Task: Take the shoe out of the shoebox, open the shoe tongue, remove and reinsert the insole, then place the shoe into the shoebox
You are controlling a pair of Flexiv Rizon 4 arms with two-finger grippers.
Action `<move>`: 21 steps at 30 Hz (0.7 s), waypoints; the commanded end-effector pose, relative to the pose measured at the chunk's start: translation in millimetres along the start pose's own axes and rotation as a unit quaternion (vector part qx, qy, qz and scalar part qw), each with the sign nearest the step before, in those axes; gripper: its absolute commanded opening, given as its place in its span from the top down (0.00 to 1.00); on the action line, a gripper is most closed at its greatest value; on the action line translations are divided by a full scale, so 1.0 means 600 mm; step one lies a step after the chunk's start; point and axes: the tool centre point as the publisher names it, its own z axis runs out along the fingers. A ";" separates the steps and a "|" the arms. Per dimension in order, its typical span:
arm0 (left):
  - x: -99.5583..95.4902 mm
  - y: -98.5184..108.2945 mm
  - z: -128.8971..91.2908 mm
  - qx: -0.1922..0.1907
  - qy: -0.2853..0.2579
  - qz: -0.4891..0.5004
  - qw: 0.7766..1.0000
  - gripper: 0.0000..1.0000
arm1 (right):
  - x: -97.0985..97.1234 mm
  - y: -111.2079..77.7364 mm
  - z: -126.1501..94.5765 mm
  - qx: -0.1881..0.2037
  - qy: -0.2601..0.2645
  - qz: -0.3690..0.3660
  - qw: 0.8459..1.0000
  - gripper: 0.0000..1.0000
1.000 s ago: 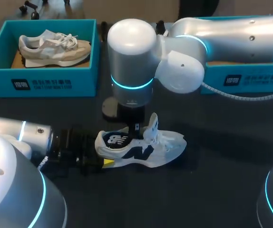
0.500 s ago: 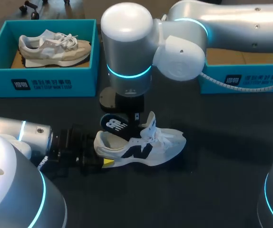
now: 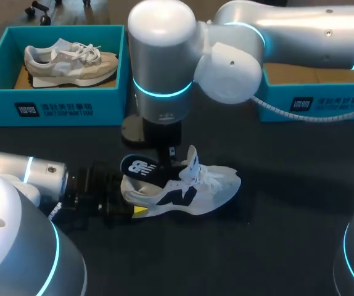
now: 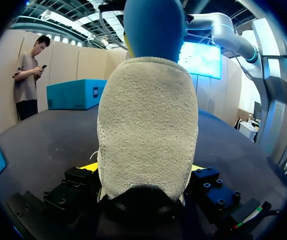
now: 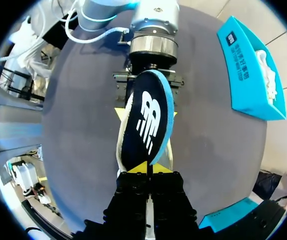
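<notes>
Item: white shoe [image 3: 186, 192] with navy side mark, upright on the dark tabletop [image 3: 288, 234]. The left tool [image 4: 143, 169] clasps the shoe's heel from both sides with its yellow-tipped fingers, and the toe points away from it. Navy insole [image 5: 147, 117] with blue rim: held slanting out of the shoe's opening, free rounded end over the heel, other end still inside the shoe, middle pinched between the tightly closed fingers of the right tool [image 5: 147, 169]. The shoe's tongue stands raised. Behind the shoe on the left arm's side is a teal shoebox [image 3: 53, 108] holding a beige shoe [image 3: 69, 61]. Behind it on the right arm's side is a second teal shoebox [image 3: 316, 102].
</notes>
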 end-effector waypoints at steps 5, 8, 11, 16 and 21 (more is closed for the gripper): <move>0.001 0.000 0.001 -0.002 0.000 0.000 1.000 1.00 | -0.007 0.021 0.018 -0.013 0.007 -0.019 1.000 1.00; 0.001 0.000 0.001 -0.002 0.000 0.000 1.000 1.00 | -0.006 0.025 0.020 -0.014 0.011 -0.024 1.000 1.00; 0.001 0.000 0.001 -0.002 0.000 0.000 1.000 1.00 | -0.005 0.029 0.016 -0.014 0.013 -0.029 0.999 1.00; 0.001 0.000 0.001 -0.002 0.000 0.000 1.000 1.00 | -0.004 0.039 0.012 -0.027 0.030 -0.038 0.998 1.00; 0.001 0.000 0.001 -0.002 0.000 0.000 1.000 1.00 | -0.005 0.042 0.018 -0.035 0.048 -0.035 0.998 1.00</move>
